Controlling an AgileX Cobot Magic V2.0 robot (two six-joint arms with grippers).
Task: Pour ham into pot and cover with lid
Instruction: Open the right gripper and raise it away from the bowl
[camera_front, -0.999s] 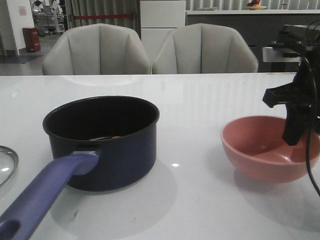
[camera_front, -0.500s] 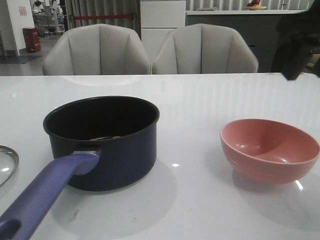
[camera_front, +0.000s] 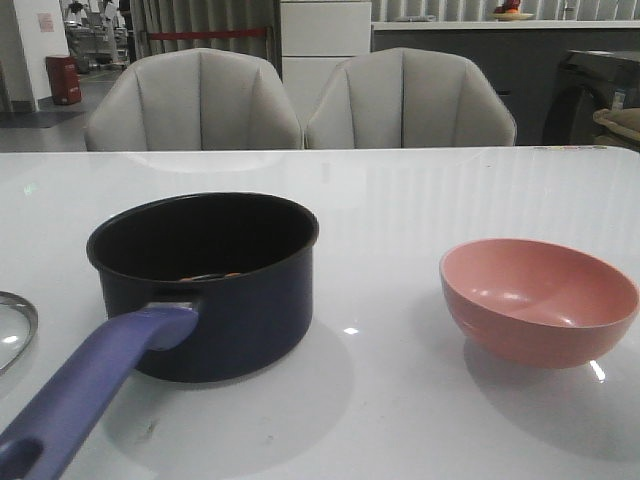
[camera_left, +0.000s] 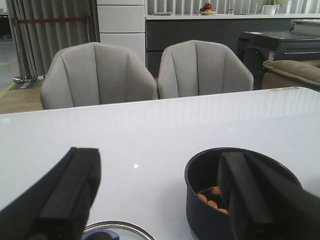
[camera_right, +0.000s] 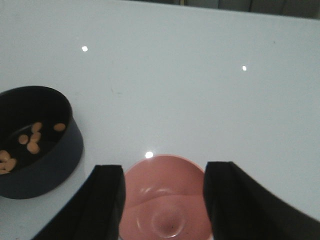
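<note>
The dark navy pot (camera_front: 230, 300) stands left of centre on the white table, its purple-blue handle (camera_front: 90, 385) pointing toward the front left. Several orange-pink ham slices (camera_right: 31, 142) lie on its black bottom; they also show in the left wrist view (camera_left: 212, 200). The glass lid (camera_front: 10, 330) lies flat at the table's left edge, beside the pot; its steel rim (camera_left: 127, 227) shows under my left gripper (camera_left: 157, 200). That gripper is open and empty, above the table between lid and pot. My right gripper (camera_right: 165, 210) is open and empty, high above the pink bowl. Neither gripper shows in the front view.
The pink bowl (camera_front: 540, 305) stands empty at the right of the table; it also shows in the right wrist view (camera_right: 165, 172). Two grey chairs (camera_front: 195, 100) stand behind the table's far edge. White table (camera_front: 400, 210) lies between pot and bowl.
My right gripper, which was at the pink bowl's right rim, has lifted up and gone out of the front view. Pot, lid and bowl have not moved.
</note>
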